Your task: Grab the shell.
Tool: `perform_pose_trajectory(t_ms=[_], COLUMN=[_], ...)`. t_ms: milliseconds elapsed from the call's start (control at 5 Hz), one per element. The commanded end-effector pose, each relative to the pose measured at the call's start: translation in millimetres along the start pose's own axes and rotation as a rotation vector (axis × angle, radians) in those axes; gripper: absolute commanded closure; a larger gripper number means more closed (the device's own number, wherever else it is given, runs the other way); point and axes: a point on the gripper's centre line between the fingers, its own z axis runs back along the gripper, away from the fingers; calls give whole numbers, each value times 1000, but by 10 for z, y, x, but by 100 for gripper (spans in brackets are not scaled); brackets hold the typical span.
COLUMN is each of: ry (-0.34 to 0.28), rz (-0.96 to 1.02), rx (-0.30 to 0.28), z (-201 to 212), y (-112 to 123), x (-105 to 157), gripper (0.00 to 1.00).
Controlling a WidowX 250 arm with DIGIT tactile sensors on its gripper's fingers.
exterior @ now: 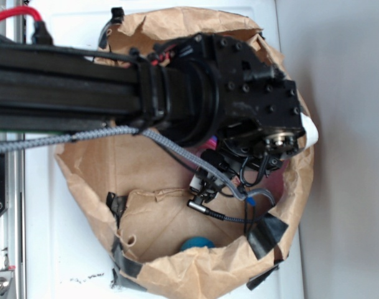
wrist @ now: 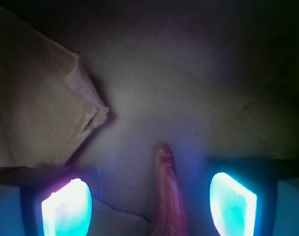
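From my remote seat the biggest thing in the exterior view is the black arm (exterior: 114,90), coming in from 9 o'clock and covering most of the top half of the frame. Under it sits one brown paper bag (exterior: 201,274) with its rim rolled down, patched with strips of black tape (exterior: 267,233), on a white table (exterior: 58,249). The arm's wrist dips into the bag toward 3 o'clock, and a grey braided cable (exterior: 83,137) runs along it, so I basically can't see the bag floor on that side.

One teal ball (exterior: 196,243) peeks out at 6 o'clock inside the bag, near the front wall, well apart from the wrist.

Wrist cam is dark and blurry but more useful. The gripper (wrist: 149,206) is spread wide, with two glowing blue-cyan fingers (wrist: 66,209), one at 7 o'clock and one at 5 o'clock. Between them is one shell (wrist: 168,196), only the reddish tapering tail showing, pointing toward 12 o'clock. It lies nearer the 5 o'clock finger, and I can see a gap on both sides, so nothing is pinched. A folded paper flap (wrist: 41,108) of the bag sticks out at 9 o'clock, clear of the shell
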Motion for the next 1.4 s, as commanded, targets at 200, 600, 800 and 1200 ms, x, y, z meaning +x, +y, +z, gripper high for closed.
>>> perform_pose_trajectory(t_ms=[200, 600, 800, 1200], ry=[-30, 7, 16, -101], rz=[78, 77, 64, -16], rx=[-48, -32, -41, -22], z=[79, -27, -30, 383], y=[278, 222, 176, -58], x=[-70, -166, -243, -437], gripper=[0, 0, 0, 0])
